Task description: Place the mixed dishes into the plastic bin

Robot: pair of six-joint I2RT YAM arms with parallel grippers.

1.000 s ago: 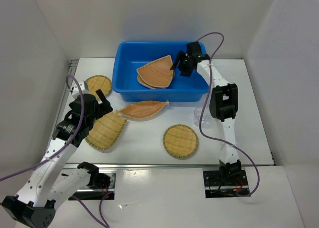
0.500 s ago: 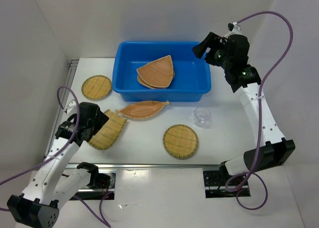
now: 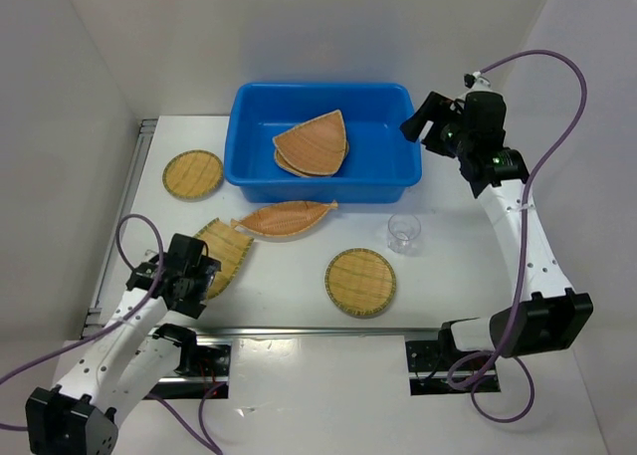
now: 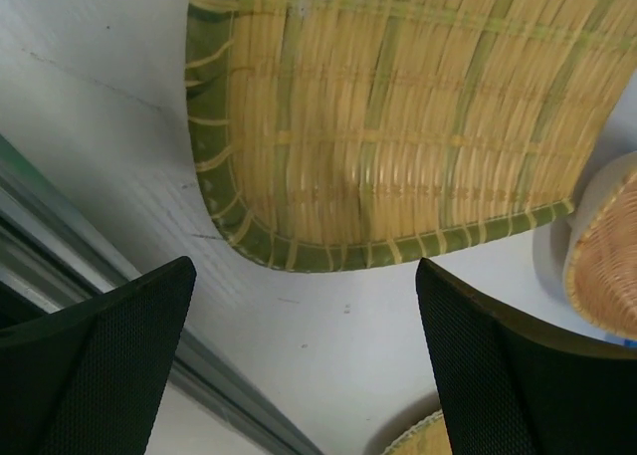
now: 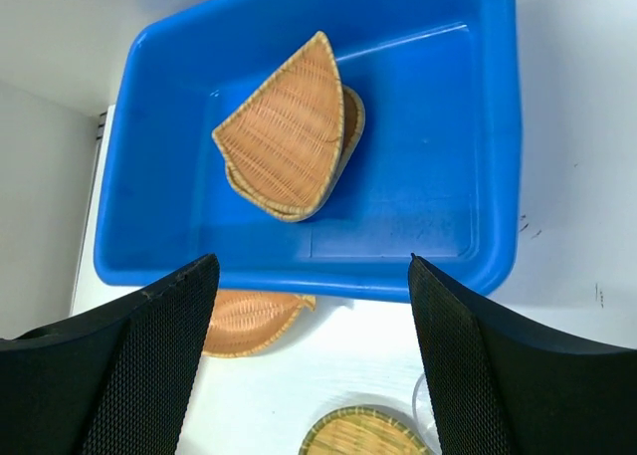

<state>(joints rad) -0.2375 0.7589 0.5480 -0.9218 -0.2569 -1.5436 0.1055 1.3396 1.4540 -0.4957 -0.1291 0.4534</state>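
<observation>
Left gripper [image 3: 199,274]: jaws wide, empty, low at the square tray's [image 3: 225,248] 7 o'clock corner, likely lining up a rim grab.
Right gripper [image 3: 426,126]: wide open, empty, high by the bin's [image 3: 318,186] 3 o'clock rim.
Bin: table's [image 3: 468,256] 12 o'clock, with two trays [image 3: 312,144] stacked inside.
In the way: leaf tray [image 3: 285,218] meets the square tray's 1 o'clock corner and may snag a lift.
Loose: round tray [image 3: 193,174] at 9 o'clock, second round tray [image 3: 359,282] and cup [image 3: 403,232] toward 5.

Rounded-square bamboo tray [image 4: 398,116] cropped at 12 o'clock of left wrist view, lower tray [image 5: 353,126] in blue bin [image 5: 428,107] mostly hidden under fan-shaped tray [image 5: 284,126]
</observation>
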